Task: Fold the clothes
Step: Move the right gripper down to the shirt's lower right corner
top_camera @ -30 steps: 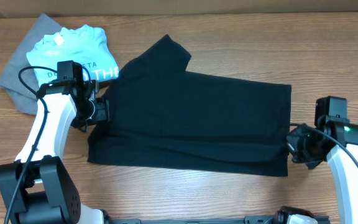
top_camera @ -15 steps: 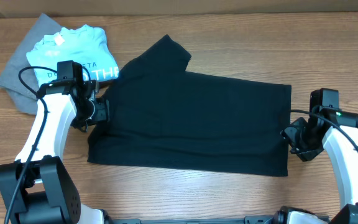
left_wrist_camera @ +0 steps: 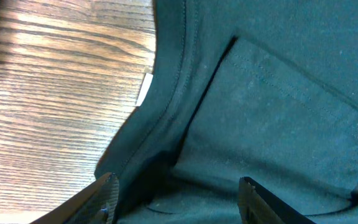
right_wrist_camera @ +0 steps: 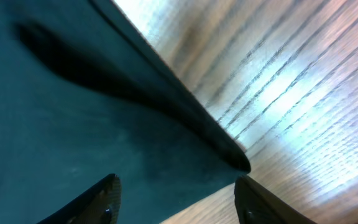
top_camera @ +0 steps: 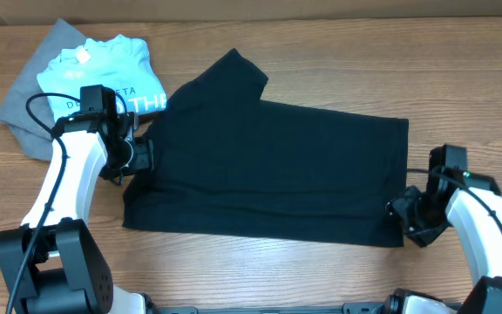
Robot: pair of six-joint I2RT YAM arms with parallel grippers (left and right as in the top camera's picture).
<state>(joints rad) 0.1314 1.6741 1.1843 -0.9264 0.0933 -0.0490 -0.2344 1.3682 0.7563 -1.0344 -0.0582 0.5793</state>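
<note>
The clothes, a black T-shirt, lie flat across the middle of the table, one sleeve pointing to the back. My left gripper stands open at the shirt's left end, its jaws wide over the collar. A small white tag shows beside that collar. My right gripper is open at the shirt's front right corner. In the right wrist view the black cloth and its corner lie between the spread fingers, and nothing is gripped.
A light blue T-shirt with white lettering lies on a grey garment at the back left, just behind my left arm. Bare wooden table shows to the right of the black shirt and along its front.
My right gripper has opened and moved toward the front, from the middle of the shirt's right edge to its front right corner. The left arm has stayed put.
</note>
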